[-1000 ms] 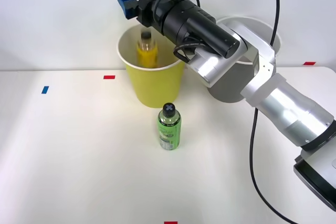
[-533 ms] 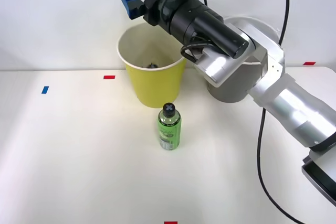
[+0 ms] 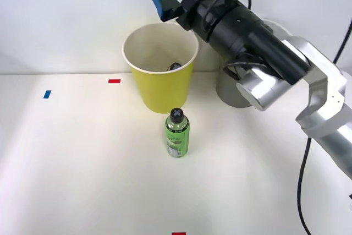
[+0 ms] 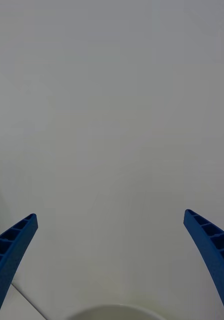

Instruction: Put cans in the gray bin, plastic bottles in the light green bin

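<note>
Hiding behind arm: gray bin

I saw plain white wall behind table, unmarked, evenly lit. White tabletop ran from near edge to wall, matte, soft shadows only. Small tape marks lay on it: blue mark far left, red mark right of blue one near wall, second red mark at near edge, centre. From wrist camera I saw same pale wall, featureless.
</note>
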